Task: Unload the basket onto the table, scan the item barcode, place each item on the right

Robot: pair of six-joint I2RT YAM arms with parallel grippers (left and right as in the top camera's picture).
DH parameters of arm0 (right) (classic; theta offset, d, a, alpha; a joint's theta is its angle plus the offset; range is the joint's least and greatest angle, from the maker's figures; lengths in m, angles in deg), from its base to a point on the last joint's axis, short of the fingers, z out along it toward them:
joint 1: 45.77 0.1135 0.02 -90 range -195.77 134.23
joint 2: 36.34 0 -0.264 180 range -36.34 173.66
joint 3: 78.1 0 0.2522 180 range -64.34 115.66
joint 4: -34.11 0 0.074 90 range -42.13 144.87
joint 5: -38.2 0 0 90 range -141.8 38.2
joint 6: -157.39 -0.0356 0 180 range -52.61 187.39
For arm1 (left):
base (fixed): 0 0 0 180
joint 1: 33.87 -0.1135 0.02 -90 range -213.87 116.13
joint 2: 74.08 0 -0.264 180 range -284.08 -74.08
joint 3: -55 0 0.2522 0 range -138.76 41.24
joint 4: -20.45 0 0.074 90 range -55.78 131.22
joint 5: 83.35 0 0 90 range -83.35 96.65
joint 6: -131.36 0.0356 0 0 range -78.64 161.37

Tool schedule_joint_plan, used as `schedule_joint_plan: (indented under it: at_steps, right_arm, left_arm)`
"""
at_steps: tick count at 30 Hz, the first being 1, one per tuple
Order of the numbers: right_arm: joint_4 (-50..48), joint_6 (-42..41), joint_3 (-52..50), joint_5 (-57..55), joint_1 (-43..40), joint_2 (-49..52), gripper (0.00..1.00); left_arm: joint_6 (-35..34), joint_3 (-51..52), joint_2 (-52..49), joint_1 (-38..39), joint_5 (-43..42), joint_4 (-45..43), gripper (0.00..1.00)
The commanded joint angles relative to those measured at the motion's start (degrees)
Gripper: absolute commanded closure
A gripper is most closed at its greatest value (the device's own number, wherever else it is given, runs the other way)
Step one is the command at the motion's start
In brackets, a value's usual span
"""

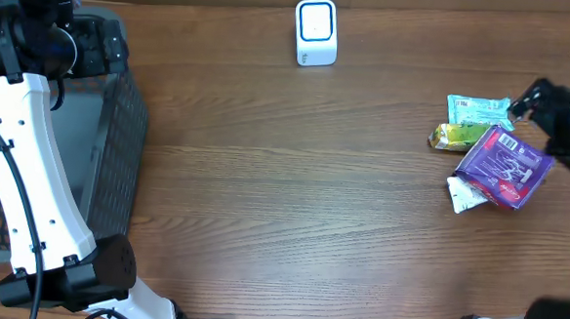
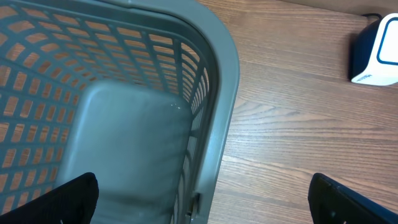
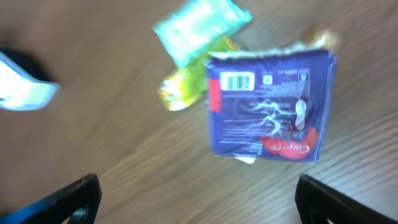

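Right gripper [image 3: 199, 204]: jaws spread wide with nothing between them; it hangs above the pile of packets and touches none of them.
Left gripper [image 2: 199, 202]: also wide open and empty, poised over the rim of the grey basket [image 2: 217, 93] at the left end of the table.
Purple packet [image 3: 267, 106]: lies flat on the wooden table [image 1: 293, 199] at the right side, right under the right gripper, with its printed back facing up.
Barcode [image 3: 235, 81]: a small white patch near one corner of the purple packet, facing up; the bars show, but the digits are too blurred to read.
Other writing: a red patch with white cursive script sits at the opposite end of the purple packet, and I cannot make it out.
Neighbours: a pale green packet [image 3: 199, 25] and a yellow one [image 3: 180, 90] lie just beside the purple one, the yellow one touching it, while a white wrapper [image 1: 464, 195] pokes out from beneath it.
Scanner [image 1: 316, 31]: a small white box with a blue-edged face, at the far edge of the table, well apart from the packets.
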Motion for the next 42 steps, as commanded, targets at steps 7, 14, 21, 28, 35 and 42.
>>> schedule_joint_plan:
  at_steps: [7, 14, 21, 28, 35, 42]
  right_arm:
    - [11.04, 2.03, 13.42, 1.99, 0.22, -17.27, 0.00]
    - [11.23, 3.65, 13.40, -2.73, 0.22, -25.07, 0.00]
    - [11.63, 4.70, 12.44, -3.50, 0.24, -30.93, 0.00]
    - [-8.44, 8.66, -8.50, -3.65, 4.35, -42.34, 0.00]
    - [-45.33, 9.22, -44.39, -6.73, 11.93, -58.84, 0.00]
    - [-77.68, 9.22, -76.76, -10.38, 16.79, -70.86, 0.00]
  left_arm:
    - [0.87, -0.13, 0.33, 0.48, -0.46, -0.11, 0.00]
    - [0.87, -0.13, 0.33, 0.48, -0.46, -0.11, 0.01]
    - [0.87, -0.13, 0.33, 0.48, -0.44, -0.11, 0.00]
    - [0.87, -0.13, 0.33, 0.48, -0.46, -0.11, 0.00]
    - [0.87, -0.13, 0.33, 0.48, -0.44, -0.11, 0.00]
    - [0.87, -0.13, 0.33, 0.48, -0.46, -0.11, 0.00]
